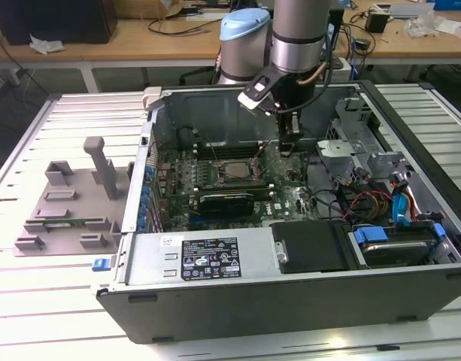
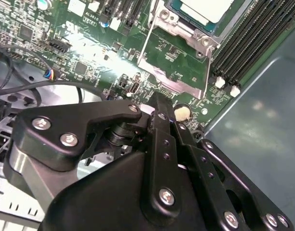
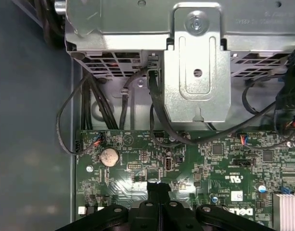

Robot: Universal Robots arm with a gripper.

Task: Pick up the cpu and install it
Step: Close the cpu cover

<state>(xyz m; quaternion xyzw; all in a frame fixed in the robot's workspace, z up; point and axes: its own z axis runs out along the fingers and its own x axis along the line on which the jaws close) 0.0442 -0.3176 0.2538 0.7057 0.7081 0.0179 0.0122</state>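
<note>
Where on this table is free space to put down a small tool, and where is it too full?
Bare slatted white table borders the grey plastic fixture tray, widest toward the exterior view's lower left. The open grey computer case is crowded: coloured cables, and the gripper over the green motherboard.

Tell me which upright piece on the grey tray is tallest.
The narrow post at the tray's far end, on the computer case's side; the block to the exterior view's left and the other pieces are lower.
</note>
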